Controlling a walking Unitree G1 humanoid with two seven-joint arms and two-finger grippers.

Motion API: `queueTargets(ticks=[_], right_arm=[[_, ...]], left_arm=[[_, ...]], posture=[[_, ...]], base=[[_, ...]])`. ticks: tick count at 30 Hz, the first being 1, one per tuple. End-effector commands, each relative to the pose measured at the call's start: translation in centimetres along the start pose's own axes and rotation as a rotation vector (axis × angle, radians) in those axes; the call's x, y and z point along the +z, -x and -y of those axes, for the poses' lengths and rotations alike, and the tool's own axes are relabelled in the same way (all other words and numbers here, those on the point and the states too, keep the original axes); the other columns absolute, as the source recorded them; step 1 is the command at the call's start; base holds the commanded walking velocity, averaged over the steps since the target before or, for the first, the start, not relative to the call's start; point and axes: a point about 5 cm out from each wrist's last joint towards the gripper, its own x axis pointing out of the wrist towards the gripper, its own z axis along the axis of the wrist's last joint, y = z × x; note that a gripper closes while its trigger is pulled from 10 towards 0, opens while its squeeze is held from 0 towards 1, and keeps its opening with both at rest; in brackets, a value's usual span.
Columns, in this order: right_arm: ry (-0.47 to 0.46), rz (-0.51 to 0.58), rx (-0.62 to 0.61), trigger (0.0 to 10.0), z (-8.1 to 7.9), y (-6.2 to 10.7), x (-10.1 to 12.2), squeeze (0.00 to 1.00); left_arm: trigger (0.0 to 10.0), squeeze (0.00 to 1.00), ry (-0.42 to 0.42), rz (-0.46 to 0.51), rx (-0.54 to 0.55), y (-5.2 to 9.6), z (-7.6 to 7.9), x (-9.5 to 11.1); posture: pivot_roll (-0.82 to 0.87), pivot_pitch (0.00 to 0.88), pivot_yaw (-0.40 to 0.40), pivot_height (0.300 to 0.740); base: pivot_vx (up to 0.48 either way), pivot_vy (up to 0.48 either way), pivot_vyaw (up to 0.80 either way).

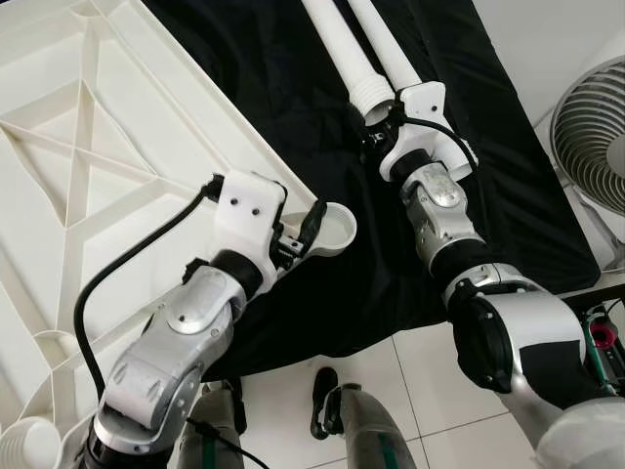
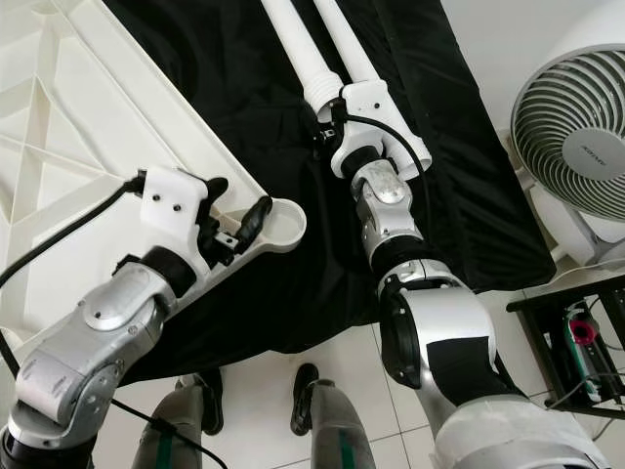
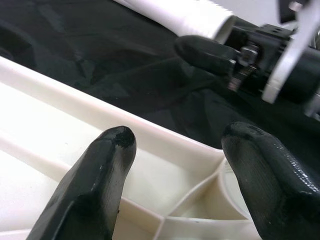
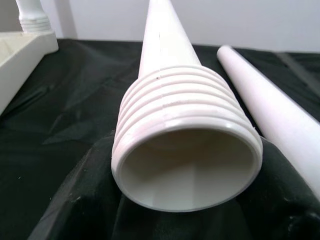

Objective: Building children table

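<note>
Left eye view: an upturned white tabletop [image 1: 88, 195] is seen lying on a black cloth [image 1: 293, 117], its ribbed underside facing up, filling the frame from 9 to 11 o'clock. The left gripper [image 1: 305, 234] is held at the corner socket [image 1: 332, 227] near centre, fingers spread apart around the rim, nothing grasped. At 1 o'clock the right gripper [image 1: 383, 122] is closed on the threaded end of one table leg [image 4: 170, 100]; a second leg [image 4: 270, 110] lies just beside it. A fan [image 2: 576, 147] stands at 3 o'clock.
</note>
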Motion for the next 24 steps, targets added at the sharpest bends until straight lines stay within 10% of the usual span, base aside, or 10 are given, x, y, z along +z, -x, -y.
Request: queueTargets(ticks=[1, 8, 9, 20, 21, 23, 24], right_arm=[[0.01, 0.053, -0.004, 10.0, 0.1, 0.7, 0.0, 0.0], [0.028, 0.128, 0.002, 10.0, 0.1, 2.2, 0.1, 0.0], [0.035, 0.145, -0.001, 10.0, 0.1, 2.7, 0.2, 0.0], [0.04, 0.217, -0.032, 10.0, -0.3, 5.2, 1.4, 0.0], [0.039, 0.226, -0.038, 10.0, -0.4, 5.7, 1.8, 0.0], [0.039, 0.226, -0.038, 10.0, -0.4, 5.7, 1.8, 0.0], [0.038, 0.232, -0.042, 10.0, -0.5, 6.0, 2.0, 0.0]], left_arm=[[10.0, 0.0, 0.024, 0.001, -0.146, -0.3, 0.1, -0.1], [10.0, 0.0, 0.063, -0.001, -0.18, -1.3, -1.3, -0.2], [10.0, 1.0, 0.091, -0.006, -0.179, -1.6, -1.7, -0.4], [10.0, 1.0, 0.199, -0.028, -0.267, -4.1, -2.6, -0.5], [10.0, 0.4, 0.239, -0.013, -0.291, -4.7, -2.6, 0.1], [10.0, 0.4, 0.239, -0.013, -0.291, -4.7, -2.6, 0.1], [10.0, 0.03, 0.266, -0.003, -0.308, -5.1, -2.7, 0.5]], posture=[[0.22, 0.302, -0.079, 0.74], [0.2, 0.281, -0.077, 0.74], [0.19, 0.27, -0.071, 0.74], [0.15, 0.236, -0.068, 0.74], [0.14, 0.229, -0.07, 0.74], [0.14, 0.229, -0.07, 0.74], [0.14, 0.228, -0.071, 0.74]], base=[[0.0, 0.0, 0.0], [0.0, 0.0, 0.0], [0.0, 0.0, 0.0], [0.0, 0.0, 0.0], [0.0, 0.0, 0.0], [0.0, 0.0, 0.0], [0.0, 0.0, 0.0]])
